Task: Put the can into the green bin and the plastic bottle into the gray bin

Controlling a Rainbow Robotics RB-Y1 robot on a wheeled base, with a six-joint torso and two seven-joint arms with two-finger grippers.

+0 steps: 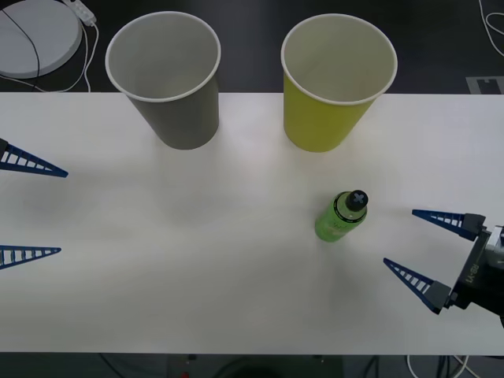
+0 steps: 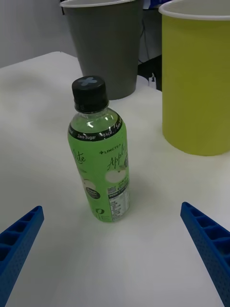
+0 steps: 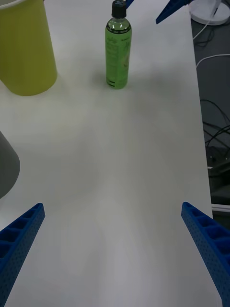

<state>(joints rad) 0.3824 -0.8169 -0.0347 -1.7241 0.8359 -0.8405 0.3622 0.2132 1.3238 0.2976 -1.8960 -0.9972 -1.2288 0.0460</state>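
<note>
The plastic bottle (image 1: 342, 216) stands upright on the white table, bright green with a black cap, right of centre. My right gripper (image 1: 400, 236) is open just to its right, apart from it; in the right wrist view the bottle (image 2: 100, 158) stands a short way ahead of the spread fingers (image 2: 21, 235). Behind it stands the green bin (image 1: 335, 87), with the gray bin (image 1: 169, 79) to its left, both upright with nothing inside. At the table's left edge my left gripper (image 1: 63, 213) hangs open, far from the bottle (image 3: 118, 48). The can is out of view.
A white round disc (image 1: 35, 35) with a cable lies beyond the table's back left corner. The table (image 1: 236, 299) has bare surface between the two arms. Cables (image 3: 215, 144) lie on the floor past the table's edge.
</note>
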